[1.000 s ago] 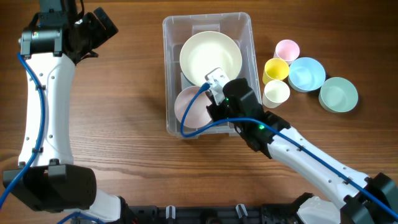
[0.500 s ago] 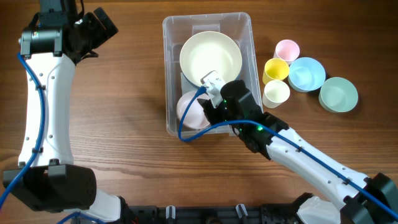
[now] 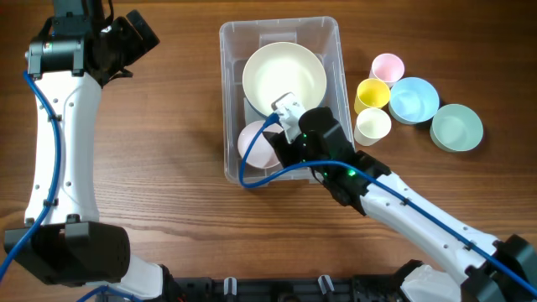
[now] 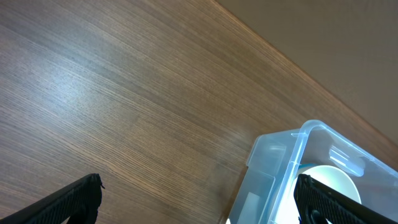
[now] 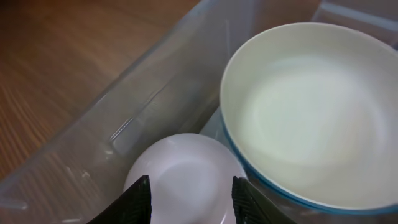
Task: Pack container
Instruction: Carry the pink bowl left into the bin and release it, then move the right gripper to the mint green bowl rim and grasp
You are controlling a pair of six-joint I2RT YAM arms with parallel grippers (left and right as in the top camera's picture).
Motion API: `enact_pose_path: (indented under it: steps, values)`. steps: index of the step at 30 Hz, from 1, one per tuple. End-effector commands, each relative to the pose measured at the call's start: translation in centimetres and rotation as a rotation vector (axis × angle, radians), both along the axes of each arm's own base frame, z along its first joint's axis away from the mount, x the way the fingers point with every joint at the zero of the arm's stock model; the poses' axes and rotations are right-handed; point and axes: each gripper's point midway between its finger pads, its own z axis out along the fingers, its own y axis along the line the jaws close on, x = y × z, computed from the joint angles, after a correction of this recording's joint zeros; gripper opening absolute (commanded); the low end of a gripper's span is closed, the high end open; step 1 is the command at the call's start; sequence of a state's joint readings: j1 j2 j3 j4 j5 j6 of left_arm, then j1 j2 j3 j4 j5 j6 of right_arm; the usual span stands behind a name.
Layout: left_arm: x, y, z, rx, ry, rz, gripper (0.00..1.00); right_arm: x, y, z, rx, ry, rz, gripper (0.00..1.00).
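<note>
The clear container stands mid-table, its corner also showing in the left wrist view. A large cream bowl with a blue outside fills its far half. A small pink bowl lies upright on the floor of its near half. My right gripper hangs open just over the pink bowl, fingers apart above its inside, gripping nothing. In the overhead view its wrist covers the container's near right corner. My left gripper is wide open over bare wood at the far left.
To the right of the container stand a pink cup, a yellow cup, a cream cup, a light blue bowl and a green bowl. The right arm's blue cable loops over the container's near wall.
My right gripper has opened and let go of the pink bowl, which lies in the container. The left arm has not moved.
</note>
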State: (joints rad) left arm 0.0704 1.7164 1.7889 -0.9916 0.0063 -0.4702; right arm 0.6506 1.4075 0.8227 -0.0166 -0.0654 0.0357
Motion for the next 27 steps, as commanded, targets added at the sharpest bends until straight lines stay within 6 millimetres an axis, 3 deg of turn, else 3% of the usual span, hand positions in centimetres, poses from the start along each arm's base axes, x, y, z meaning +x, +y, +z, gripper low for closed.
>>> enact_pose_path:
  steps: [1,4,8,11,14,16,17,18,21,24,27]
  values:
    - [-0.2,0.0,1.4,-0.012,-0.034,0.005,1.0,2.5,-4.3,5.4,0.106,-0.071,-0.233,0.39]
    - [-0.2,0.0,1.4,-0.012,-0.034,0.005,1.0,3.2,-9.1,7.5,0.174,-0.065,-0.393,0.36]
    - [-0.2,0.0,1.4,-0.012,-0.034,0.005,1.0,3.1,-17.8,9.3,0.211,-0.06,-0.635,0.36]
    - [-0.2,0.0,1.4,-0.012,-0.034,0.005,1.0,2.0,-26.0,9.2,0.171,-0.056,-0.874,0.36]
    - [-0.2,0.0,1.4,-0.012,-0.034,0.005,1.0,0.3,-32.9,8.3,0.133,-0.032,-1.082,0.4]
    - [-0.2,0.0,1.4,-0.012,-0.034,0.005,1.0,-0.4,-35.8,7.7,0.152,-0.005,-1.169,0.44]
    - [-0.2,0.0,1.4,-0.012,-0.034,0.005,1.0,-0.7,-37.3,7.3,0.173,0.01,-1.217,0.49]
    - [-0.2,0.0,1.4,-0.012,-0.034,0.005,1.0,-1.1,-38.7,6.8,0.186,0.025,-1.267,0.62]
    - [-0.2,0.0,1.4,-0.012,-0.034,0.005,1.0,-1.9,-42.7,4.8,0.207,0.075,-1.407,0.74]
    - [-0.2,0.0,1.4,-0.012,-0.034,0.005,1.0,-2.2,-44.8,2.2,0.209,0.151,-1.478,0.78]
    - [-0.2,0.0,1.4,-0.012,-0.034,0.005,1.0,-2.0,-45.5,-1.2,0.209,0.254,-1.503,0.8]
